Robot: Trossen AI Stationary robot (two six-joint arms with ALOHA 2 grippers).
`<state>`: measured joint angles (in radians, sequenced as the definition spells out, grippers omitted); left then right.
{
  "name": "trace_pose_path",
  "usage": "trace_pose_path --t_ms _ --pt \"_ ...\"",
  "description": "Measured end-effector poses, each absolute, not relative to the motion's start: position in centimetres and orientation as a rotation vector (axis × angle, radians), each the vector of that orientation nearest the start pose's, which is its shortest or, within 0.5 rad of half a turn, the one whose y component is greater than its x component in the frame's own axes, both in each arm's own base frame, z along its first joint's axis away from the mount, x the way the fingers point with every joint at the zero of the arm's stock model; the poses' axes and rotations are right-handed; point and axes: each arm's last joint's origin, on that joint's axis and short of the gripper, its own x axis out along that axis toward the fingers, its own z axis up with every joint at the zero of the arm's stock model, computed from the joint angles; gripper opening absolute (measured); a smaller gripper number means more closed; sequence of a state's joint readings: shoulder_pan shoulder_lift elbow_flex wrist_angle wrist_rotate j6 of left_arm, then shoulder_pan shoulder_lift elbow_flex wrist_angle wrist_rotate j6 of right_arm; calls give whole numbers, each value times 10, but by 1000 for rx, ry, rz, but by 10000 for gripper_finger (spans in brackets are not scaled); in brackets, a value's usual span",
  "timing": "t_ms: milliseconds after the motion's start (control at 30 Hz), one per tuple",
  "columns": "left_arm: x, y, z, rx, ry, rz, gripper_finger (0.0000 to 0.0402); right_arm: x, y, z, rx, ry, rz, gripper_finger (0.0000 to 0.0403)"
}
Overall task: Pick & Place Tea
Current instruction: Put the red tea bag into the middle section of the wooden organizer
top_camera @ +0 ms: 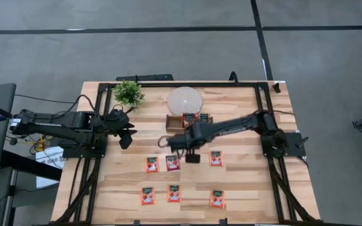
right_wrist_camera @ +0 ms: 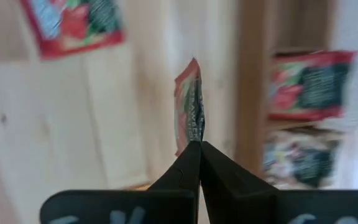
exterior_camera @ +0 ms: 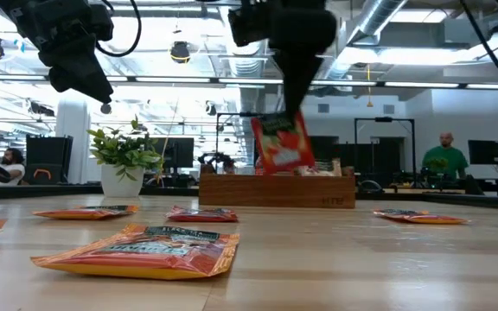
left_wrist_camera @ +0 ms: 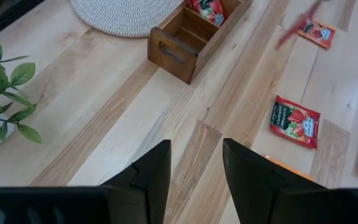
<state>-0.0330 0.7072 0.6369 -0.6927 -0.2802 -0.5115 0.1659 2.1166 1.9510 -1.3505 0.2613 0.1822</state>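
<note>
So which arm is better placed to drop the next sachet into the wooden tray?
The right. Its gripper is shut on a red tea sachet, lifted off the table just in front of the wooden tray. The left gripper hangs open and empty near the plant.

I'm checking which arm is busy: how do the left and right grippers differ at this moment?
The right gripper is shut on a red tea sachet, hanging on edge above the table; the left gripper is open and empty. The right one is mid-table near the wooden tray; the left waits beside the potted plant. Both are dark two-finger grippers, raised off the table.
</note>
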Motion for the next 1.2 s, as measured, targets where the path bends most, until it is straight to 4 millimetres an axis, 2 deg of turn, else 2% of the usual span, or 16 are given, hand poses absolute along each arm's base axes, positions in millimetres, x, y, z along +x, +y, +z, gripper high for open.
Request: trace_pose_path --t_ms 167,333,567,833,1200 --pt "137 3 252 -370 674 422 138 416 25 266 -117 1429 -269 0" --pt "137 3 252 -371 674 423 137 417 -11 266 -91 1441 -312 0" --pt "137 3 252 -372 674 423 138 416 -48 266 -4 1441 -322 0" --pt "137 3 252 -373 674 424 138 417 -67 253 16 1431 -264 0" --pt "137 3 252 -373 674 424 137 414 -86 255 28 1417 -276 0"
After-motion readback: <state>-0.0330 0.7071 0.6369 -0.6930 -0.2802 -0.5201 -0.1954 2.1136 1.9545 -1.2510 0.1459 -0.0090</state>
